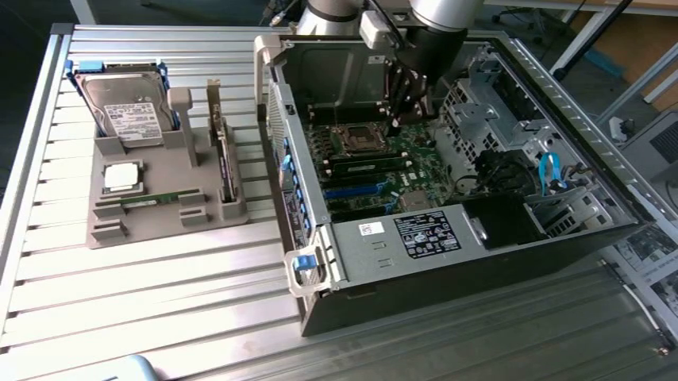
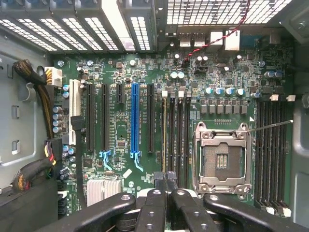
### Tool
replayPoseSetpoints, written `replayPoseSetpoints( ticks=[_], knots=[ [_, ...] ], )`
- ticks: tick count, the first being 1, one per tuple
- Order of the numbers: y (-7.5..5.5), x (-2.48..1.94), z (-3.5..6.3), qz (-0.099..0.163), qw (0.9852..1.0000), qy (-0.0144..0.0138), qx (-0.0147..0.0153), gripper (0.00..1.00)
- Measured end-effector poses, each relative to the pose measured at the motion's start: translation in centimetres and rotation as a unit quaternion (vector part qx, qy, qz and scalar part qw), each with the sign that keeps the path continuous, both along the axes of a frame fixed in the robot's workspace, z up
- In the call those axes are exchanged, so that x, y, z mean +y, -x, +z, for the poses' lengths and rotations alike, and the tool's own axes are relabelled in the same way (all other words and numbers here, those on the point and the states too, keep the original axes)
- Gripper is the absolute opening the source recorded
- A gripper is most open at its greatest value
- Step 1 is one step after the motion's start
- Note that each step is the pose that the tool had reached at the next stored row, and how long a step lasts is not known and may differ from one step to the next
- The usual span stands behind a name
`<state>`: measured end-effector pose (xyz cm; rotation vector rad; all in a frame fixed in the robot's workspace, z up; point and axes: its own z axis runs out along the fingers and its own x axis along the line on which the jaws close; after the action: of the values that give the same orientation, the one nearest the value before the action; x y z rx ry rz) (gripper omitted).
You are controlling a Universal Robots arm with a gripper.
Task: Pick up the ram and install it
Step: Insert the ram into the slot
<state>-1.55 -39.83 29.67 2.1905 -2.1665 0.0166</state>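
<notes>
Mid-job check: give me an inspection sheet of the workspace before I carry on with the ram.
Surface: slatted metal table carrying a grey holder and an open computer case.
Job's things: ram, a narrow green stick, stands on its long edge in the holder; memory slots sit beside the open processor socket.
Clutter: hard drive and silver processor chip in the holder.
Grippers: gripper inside the case above the motherboard, jaws shut, nothing seen between them.
Cables: red-black wire; blue cable.
Surroundings: printed sheets at the exterior view's right.
</notes>
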Motion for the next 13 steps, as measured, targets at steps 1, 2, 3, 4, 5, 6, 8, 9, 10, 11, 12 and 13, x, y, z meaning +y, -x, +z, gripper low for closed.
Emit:
replayPoseSetpoints(
  ticks=[1,2,3,4,5,6,8,9,10,11,12,13],
  knots=[
    [0.0,0.0,0.0,0.0,1.0,0.0001,-0.0037,0.11],
    [0.01,0.0,-0.01,0.0,1.0,0.0001,-0.0088,0.11],
    [0.01,0.0,-0.03,0.0,0.9999,0.0,-0.0137,0.11],
    [0.01,0.0,-0.05,0.0,0.9998,-0.0001,-0.0183,0.11],
    [0.01,0.0,-0.14,0.0,0.9991,0.0,-0.0435,0.11],
    [0.01,0.0,-0.14,0.0,0.9991,0.0,-0.0435,0.11],
    [0.01,0.0,-0.14,0.0,0.9991,0.0,-0.0435,0.11],
    [0.01,0.0,-0.14,0.0,0.9991,0.0,-0.0435,0.11],
    [-0.04,0.0,-0.14,0.0,0.9991,0.0,-0.0435,0.11],
    [-0.15,0.0,-0.14,0.0,0.9991,0.0001,-0.0435,0.11],
    [-0.25,0.0,-0.15,0.0,0.9991,0.0,-0.0435,0.11],
    [-0.37,0.0,-0.16,0.0,0.9991,0.0,-0.0435,0.11]
  ],
)
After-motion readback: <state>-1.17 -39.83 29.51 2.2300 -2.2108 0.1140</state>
